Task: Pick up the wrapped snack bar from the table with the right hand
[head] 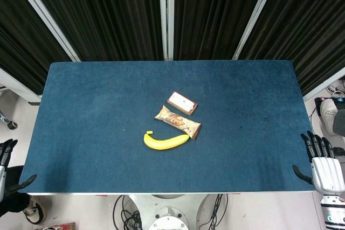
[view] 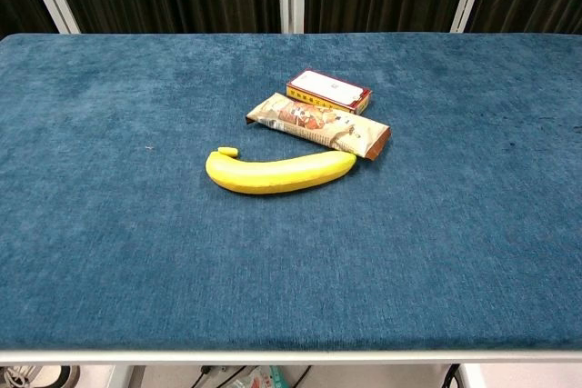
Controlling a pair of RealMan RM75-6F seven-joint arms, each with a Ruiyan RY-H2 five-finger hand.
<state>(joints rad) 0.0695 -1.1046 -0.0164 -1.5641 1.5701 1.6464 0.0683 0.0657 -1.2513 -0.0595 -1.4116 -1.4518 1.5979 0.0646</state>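
Three items on the blue table (head: 81,106), one of each, clustered near its middle, slightly toward the far edge; wrapped snack bar (head: 178,122) lies flat on a diagonal; one small box (head: 182,103) just beyond it, toward the far edge, close or touching, I cannot tell which; one banana (head: 164,141) just on the near side, its tip by the bar's right end. I judge the tight grouping is meant to force a selective pick; neighbours crowd both long sides. My right hand (head: 325,169) hangs off the table's right edge near the near corner, fingers extended and apart, holding nothing; left hand (head: 6,168) likewise off the left edge, fingers apart, empty. Grasp not yet begun.
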